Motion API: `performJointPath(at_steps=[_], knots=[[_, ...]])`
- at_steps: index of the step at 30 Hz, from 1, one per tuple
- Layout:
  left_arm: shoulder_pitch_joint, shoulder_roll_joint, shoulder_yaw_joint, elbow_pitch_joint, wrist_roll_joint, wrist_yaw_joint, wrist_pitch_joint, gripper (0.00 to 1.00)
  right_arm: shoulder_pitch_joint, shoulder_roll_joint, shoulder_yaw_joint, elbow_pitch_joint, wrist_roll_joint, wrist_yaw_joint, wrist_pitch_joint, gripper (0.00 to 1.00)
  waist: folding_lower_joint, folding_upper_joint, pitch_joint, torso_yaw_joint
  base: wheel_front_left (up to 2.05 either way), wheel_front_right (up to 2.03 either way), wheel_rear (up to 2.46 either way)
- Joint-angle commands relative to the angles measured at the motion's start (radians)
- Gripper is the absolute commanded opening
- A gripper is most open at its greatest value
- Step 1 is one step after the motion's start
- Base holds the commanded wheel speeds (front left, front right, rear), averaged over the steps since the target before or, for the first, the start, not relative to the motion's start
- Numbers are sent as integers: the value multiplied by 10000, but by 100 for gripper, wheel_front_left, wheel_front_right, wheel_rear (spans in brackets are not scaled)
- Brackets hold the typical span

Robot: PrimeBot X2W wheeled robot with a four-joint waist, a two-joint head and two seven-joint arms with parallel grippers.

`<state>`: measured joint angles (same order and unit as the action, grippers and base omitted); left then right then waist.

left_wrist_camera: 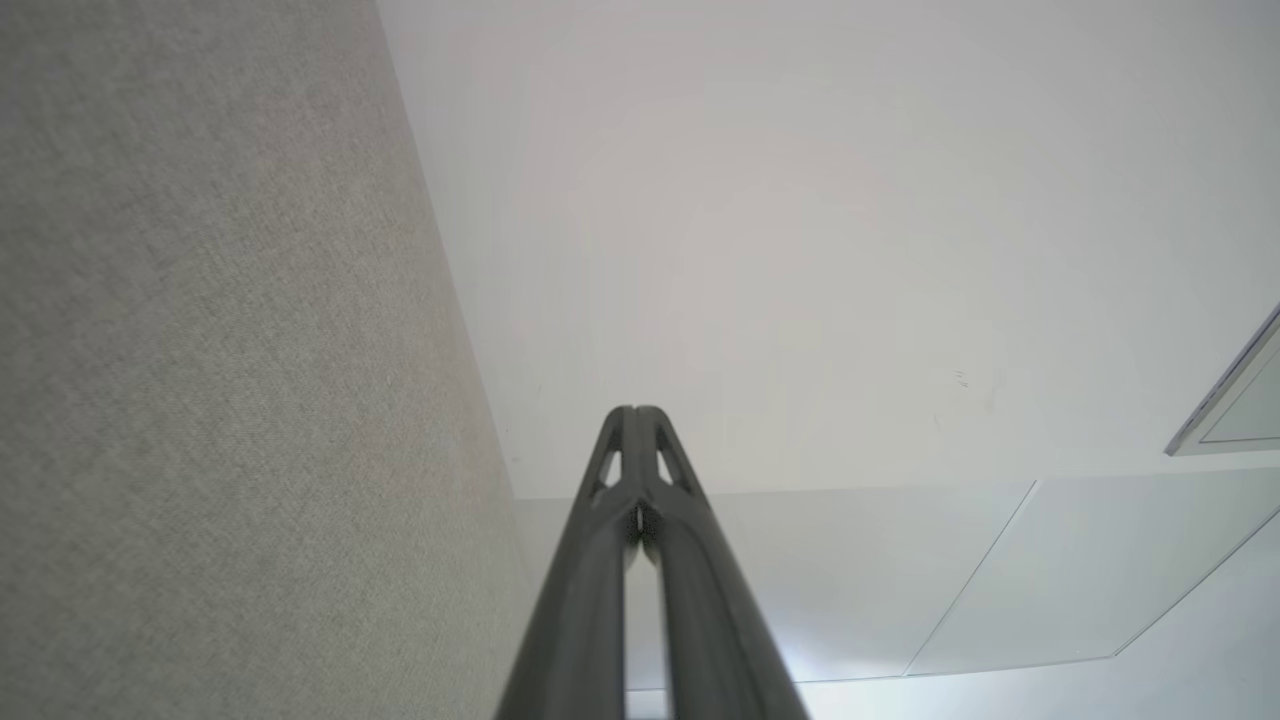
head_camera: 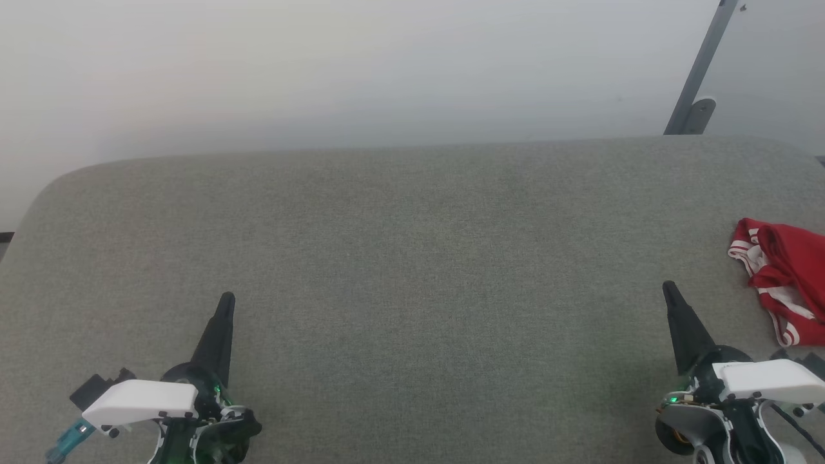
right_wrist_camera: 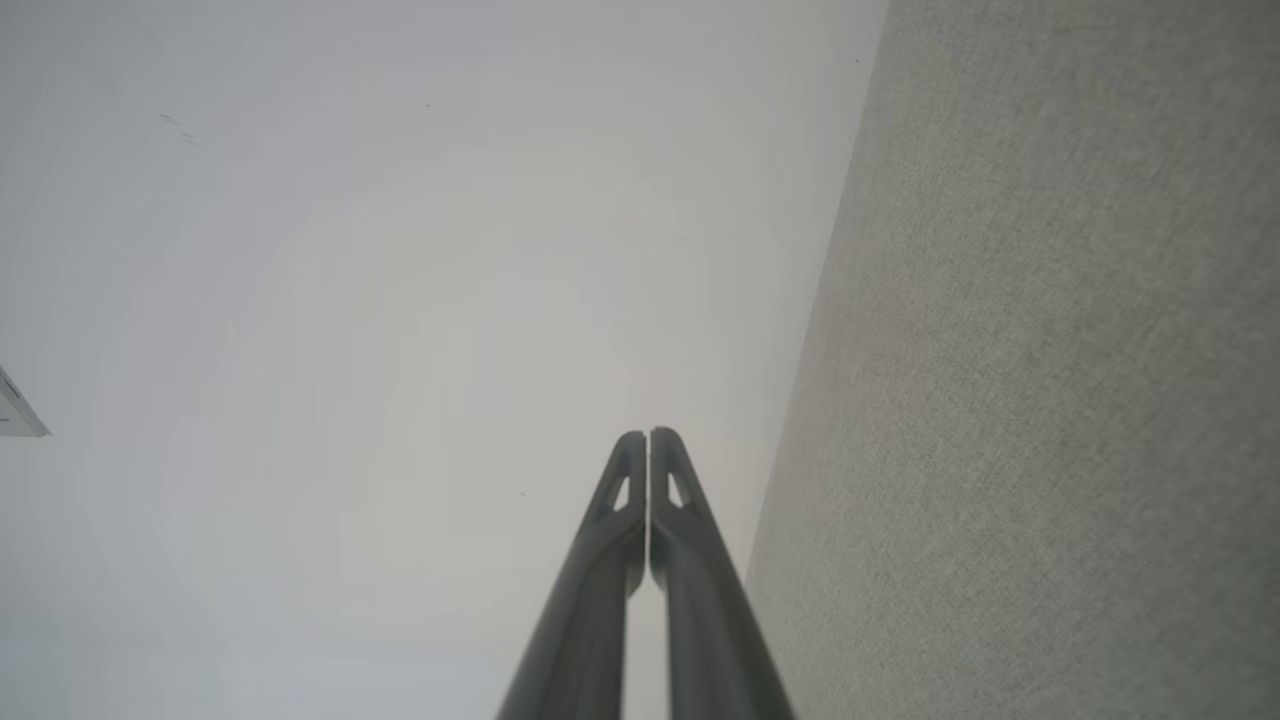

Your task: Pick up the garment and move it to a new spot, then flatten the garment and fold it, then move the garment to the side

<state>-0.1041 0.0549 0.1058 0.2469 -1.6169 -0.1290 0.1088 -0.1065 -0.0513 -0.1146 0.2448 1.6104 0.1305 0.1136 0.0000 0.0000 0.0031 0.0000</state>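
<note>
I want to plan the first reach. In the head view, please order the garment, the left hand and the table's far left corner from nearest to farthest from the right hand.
From the right hand:
1. The garment, close on its right.
2. The left hand, across the table at the lower left.
3. The far left corner, beyond the left hand and further back.

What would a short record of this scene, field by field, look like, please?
surface: grey fabric-covered table, rounded far corners
garment: red jersey with white striped trim, bunched up at the table's right side, partly cut off by the head view's edge
left claw: shut, empty, at lower left
right claw: shut, empty, at lower right, nearer the garment but apart from it
task stage: garment not yet picked up
background: pale wall, slanted grey bar at upper right
</note>
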Motion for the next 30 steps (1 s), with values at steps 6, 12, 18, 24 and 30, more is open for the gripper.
performJointPath(at_steps=[6, 12, 18, 24, 30], knots=[[-108, -15, 51, -6, -4, -32, 50, 0, -58, 37, -4, 22, 40, 4, 31, 0, 0, 0, 0, 0, 0, 0, 0], [-108, -19, 58, -6, 4, -32, 54, 0, -58, 37, -3, 22, 40, 4, 31, 0, 0, 0, 0, 0, 0, 0, 0], [-109, -23, 62, -6, 10, -32, 58, 0, -57, 37, -3, 22, 41, 4, 29, 0, 0, 0, 0, 0, 0, 0, 0], [-110, -27, 67, -6, 17, -32, 63, 0, -57, 37, -1, 22, 42, 4, 30, 0, 0, 0, 0, 0, 0, 0, 0], [-110, -30, 70, -6, 23, -32, 55, 0, -57, 37, -1, 22, 43, 4, 28, 0, 0, 0, 0, 0, 0, 0, 0]])
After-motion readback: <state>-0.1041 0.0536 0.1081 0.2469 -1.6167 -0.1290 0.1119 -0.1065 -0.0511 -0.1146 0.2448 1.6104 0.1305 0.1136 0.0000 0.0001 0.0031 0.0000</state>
